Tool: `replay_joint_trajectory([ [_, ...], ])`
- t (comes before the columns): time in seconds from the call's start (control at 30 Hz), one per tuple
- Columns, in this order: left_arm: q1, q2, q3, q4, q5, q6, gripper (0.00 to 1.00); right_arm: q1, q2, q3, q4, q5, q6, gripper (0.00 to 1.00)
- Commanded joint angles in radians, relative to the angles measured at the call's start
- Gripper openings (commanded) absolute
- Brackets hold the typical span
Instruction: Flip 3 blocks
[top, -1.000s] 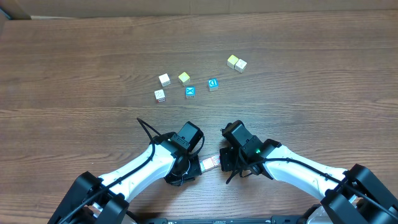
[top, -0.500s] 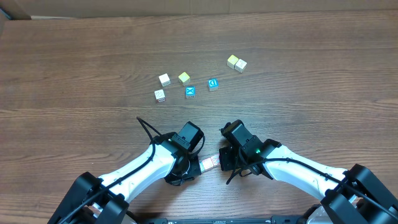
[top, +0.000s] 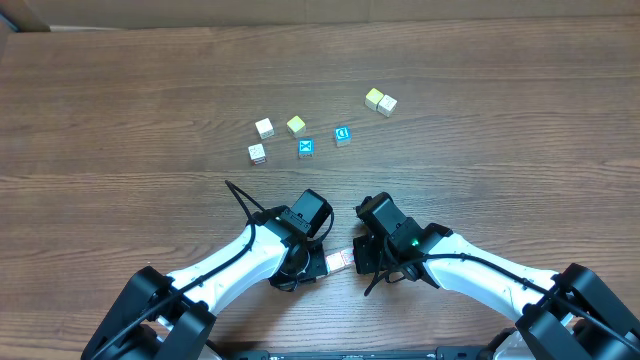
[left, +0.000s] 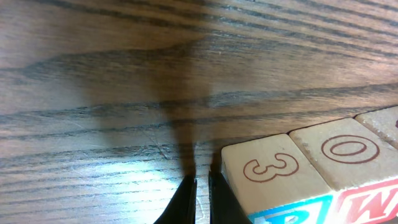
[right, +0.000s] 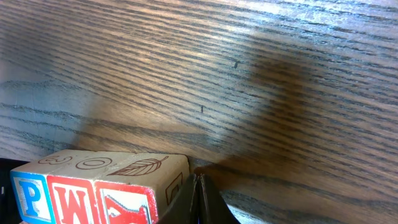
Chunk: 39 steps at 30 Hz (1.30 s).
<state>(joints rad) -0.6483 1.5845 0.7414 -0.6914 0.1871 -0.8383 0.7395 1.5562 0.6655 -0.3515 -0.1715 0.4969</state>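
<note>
Bench of dark, streaky wood grain carried everything. The left arm and the right arm, both white, reached in from the near edge. The blocks lay in a tight row of three between their tips. The left claw, pressed together on nothing, stood just beside the row's left end block, which was topped with a red 3. The right claw, likewise pressed together and empty, sat just beside the right end. Since a second before, the left arm had swung slightly forward; the row and the right arm had not shifted. The blocks were pale, square-edged wood, with sides printed with a blue P, a red W and a red picture.
</note>
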Motion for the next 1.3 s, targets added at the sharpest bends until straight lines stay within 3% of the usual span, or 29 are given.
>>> replay_joint_trajectory([
  [0.0,0.001,0.089,-0.044,0.034,-0.061,0.032,0.04,0.002,0.007,0.003,0.01,-0.009,-0.008,0.04],
  [0.6,0.0,0.089,-0.044,0.008,0.05,0.057,0.03,0.002,0.007,0.004,0.037,-0.013,0.046,0.04],
  [1.27,0.0,0.089,-0.044,0.019,0.124,0.043,0.04,0.002,0.007,0.004,0.093,-0.015,0.0,0.04],
])
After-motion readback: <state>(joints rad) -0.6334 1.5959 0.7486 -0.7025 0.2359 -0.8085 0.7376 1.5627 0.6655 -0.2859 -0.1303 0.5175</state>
